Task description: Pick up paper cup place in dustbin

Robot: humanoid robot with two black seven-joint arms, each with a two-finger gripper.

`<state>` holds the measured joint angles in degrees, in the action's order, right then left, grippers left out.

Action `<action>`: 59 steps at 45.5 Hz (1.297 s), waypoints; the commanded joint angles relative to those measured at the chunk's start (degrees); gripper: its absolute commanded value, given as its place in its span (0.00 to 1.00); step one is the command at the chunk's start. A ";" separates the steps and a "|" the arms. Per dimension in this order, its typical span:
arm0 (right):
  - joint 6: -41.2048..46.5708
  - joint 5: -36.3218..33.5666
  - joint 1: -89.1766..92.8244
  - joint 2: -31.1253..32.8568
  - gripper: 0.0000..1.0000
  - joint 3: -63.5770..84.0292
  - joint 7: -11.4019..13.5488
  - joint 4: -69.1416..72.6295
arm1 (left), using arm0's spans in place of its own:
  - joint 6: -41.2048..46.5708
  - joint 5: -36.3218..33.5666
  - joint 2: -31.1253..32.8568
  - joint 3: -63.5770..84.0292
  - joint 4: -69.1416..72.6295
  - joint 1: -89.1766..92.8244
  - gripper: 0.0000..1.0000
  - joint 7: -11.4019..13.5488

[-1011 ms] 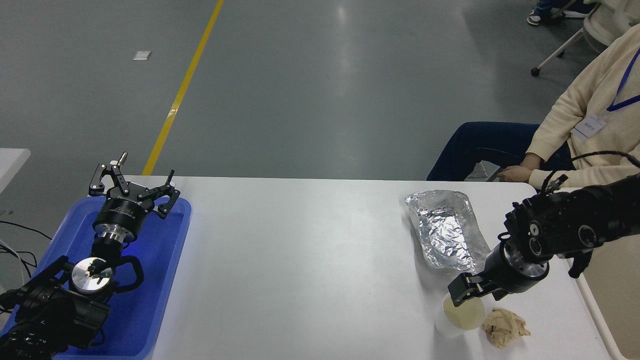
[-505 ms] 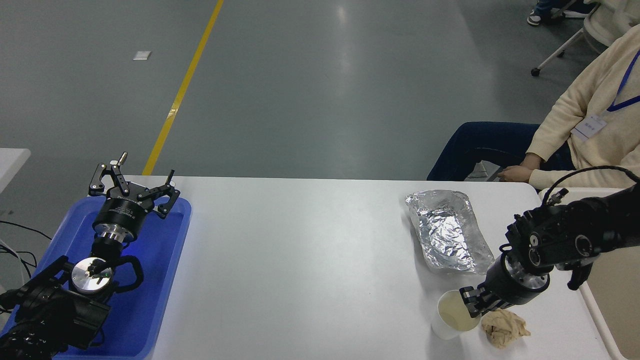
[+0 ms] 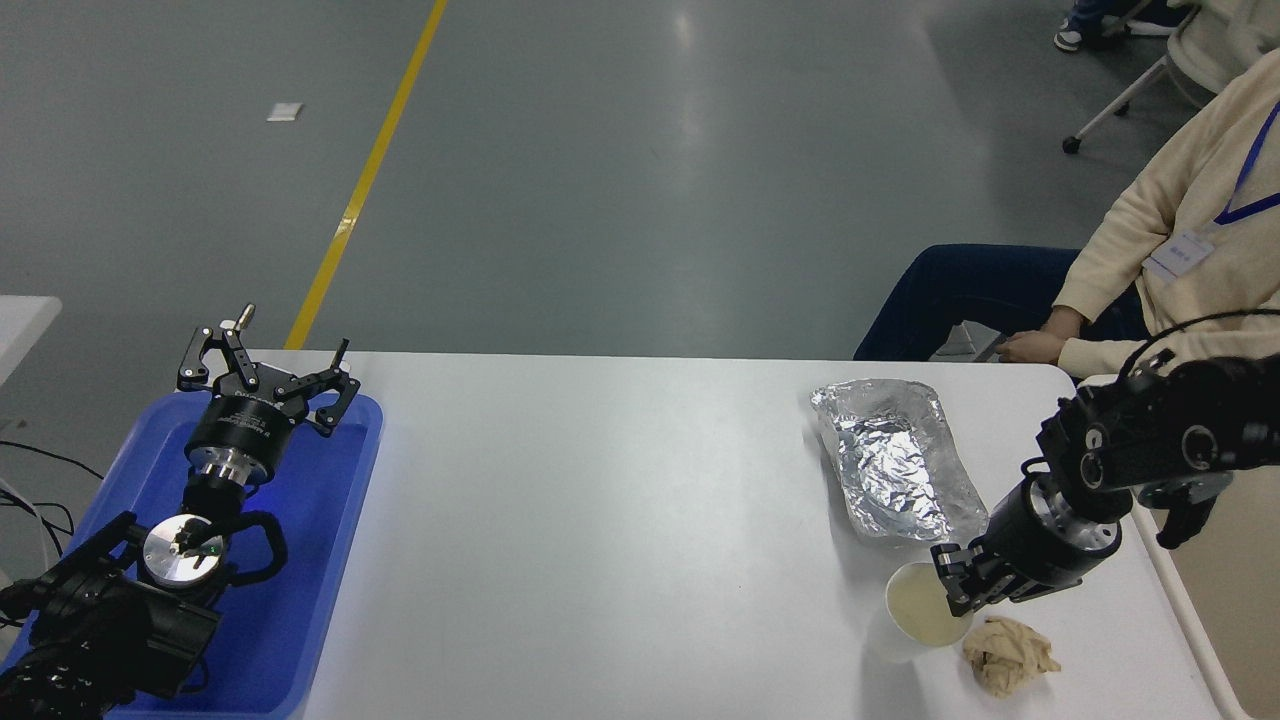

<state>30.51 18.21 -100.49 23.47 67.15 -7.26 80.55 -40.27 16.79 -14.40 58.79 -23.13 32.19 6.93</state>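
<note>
The small white paper cup [image 3: 922, 617] with a cream inside is near the table's front right, in front of the foil tray. My right gripper [image 3: 958, 592] is shut on the cup's right rim, one finger inside and one outside. The cup looks tilted and slightly raised, with a shadow at its lower left. The beige dustbin [image 3: 1243, 600] shows partly past the table's right edge, behind my right arm. My left gripper [image 3: 266, 368] is parked open over the blue tray at the lower left.
A crumpled silver foil tray [image 3: 893, 462] lies just behind the cup. A crumpled brown paper wad [image 3: 1008, 654] lies right of the cup. The blue plastic tray [image 3: 310, 560] is at the left. A person in a cream sweater [image 3: 1180, 210] sits at the far right.
My right gripper lowered onto the cup's rim and closed on it, then shifted right and slightly up, taking the cup with it. The left arm has not moved.
</note>
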 commanded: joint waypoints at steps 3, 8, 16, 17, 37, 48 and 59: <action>14.49 -2.04 -16.13 4.65 0.00 4.30 -0.12 4.35 | 0.02 0.00 -0.02 0.01 0.01 0.07 1.00 0.01; 14.49 -2.04 -22.46 4.83 0.00 7.29 -0.12 5.50 | 0.02 0.00 -0.02 0.01 0.01 -0.02 1.00 0.01; 14.49 -2.04 -31.60 4.83 0.00 9.75 -0.21 6.55 | 0.02 0.00 -0.02 -0.08 0.01 -0.02 1.00 0.01; 14.49 -2.04 -32.66 4.91 0.00 9.93 -0.21 6.55 | 0.02 0.00 -0.02 0.01 0.01 -0.02 1.00 0.01; 14.49 -2.04 -43.91 5.97 0.00 10.37 -0.30 6.55 | 0.02 0.00 -0.02 -0.08 0.01 -0.02 1.00 0.01; 14.49 -1.95 -47.43 6.06 0.00 12.65 -0.30 6.64 | 0.02 0.00 -0.02 -0.08 0.01 -0.02 1.00 0.01; 14.49 -1.77 -47.87 9.65 0.00 17.31 -0.21 5.94 | 0.02 0.00 -0.02 -0.08 0.01 -0.02 1.00 0.01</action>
<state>44.97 16.24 -146.84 29.72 80.44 -7.50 87.08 -40.25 16.79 -14.40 58.74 -23.11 32.17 6.94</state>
